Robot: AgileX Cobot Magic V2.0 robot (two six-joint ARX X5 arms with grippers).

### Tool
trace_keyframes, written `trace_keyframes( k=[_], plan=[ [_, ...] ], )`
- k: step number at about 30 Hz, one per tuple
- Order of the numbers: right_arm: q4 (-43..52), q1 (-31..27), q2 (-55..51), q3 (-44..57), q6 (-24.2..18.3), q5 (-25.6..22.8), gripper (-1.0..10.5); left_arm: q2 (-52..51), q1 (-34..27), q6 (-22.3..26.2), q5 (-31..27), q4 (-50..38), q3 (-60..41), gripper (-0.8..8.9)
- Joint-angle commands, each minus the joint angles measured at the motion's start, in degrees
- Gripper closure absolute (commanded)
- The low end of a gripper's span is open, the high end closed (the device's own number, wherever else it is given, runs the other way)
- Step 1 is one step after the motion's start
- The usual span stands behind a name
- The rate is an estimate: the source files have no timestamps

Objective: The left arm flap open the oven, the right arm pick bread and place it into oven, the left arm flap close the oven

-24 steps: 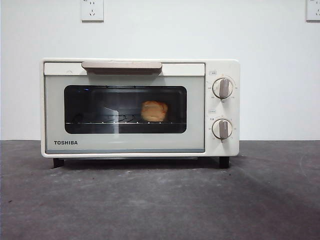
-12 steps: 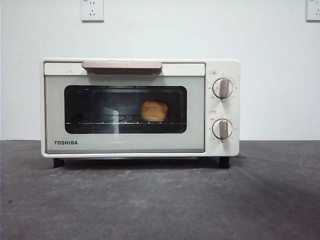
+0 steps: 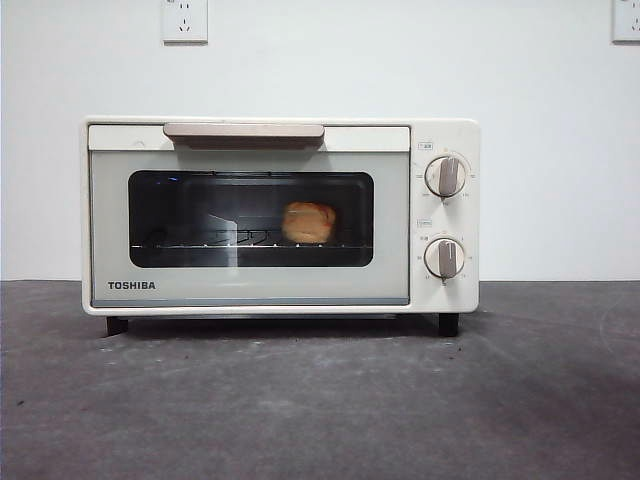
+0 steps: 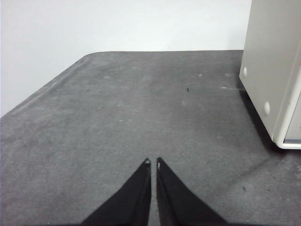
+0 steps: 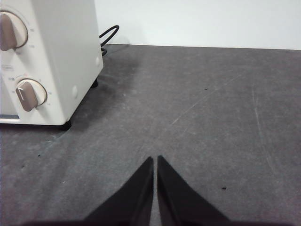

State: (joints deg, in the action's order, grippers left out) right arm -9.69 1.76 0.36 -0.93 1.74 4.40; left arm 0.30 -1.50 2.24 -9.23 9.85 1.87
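The cream-white TOSHIBA oven point(image 3: 250, 285) stands on the dark table with its door shut and the beige handle point(image 3: 244, 131) up top. Through the dark glass I see the golden bread point(image 3: 308, 222) resting on the wire rack inside, right of centre. My left gripper point(image 4: 152, 162) hovers over bare table beside the oven's left side wall point(image 4: 270, 66), jaws shut and empty. Over the table to the right of the oven's knob panel point(image 5: 28, 94), my right gripper point(image 5: 155, 159) is likewise shut on nothing. Neither arm appears in the front view.
Two round knobs point(image 3: 444, 176) sit on the oven's right panel. A black power cable point(image 5: 107, 36) loops behind the oven. Wall sockets point(image 3: 185, 18) are on the white wall behind. Grey table surface point(image 3: 320, 400) stretches in front of the oven.
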Motion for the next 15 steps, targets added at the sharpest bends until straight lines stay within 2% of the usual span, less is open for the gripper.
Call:
trace_keyframes(
  k=[1,15],
  plan=[
    [-0.6,-0.1,-0.2,0.4,1.2,0.1,9.4,-0.1,-0.1,0.1,-0.2,-0.6,-1.2,7.85],
    [0.7,-0.1,-0.2,0.4,1.6,0.0,9.4,-0.1,-0.1,0.1,-0.2,-0.6,-1.2,7.85]
  ],
)
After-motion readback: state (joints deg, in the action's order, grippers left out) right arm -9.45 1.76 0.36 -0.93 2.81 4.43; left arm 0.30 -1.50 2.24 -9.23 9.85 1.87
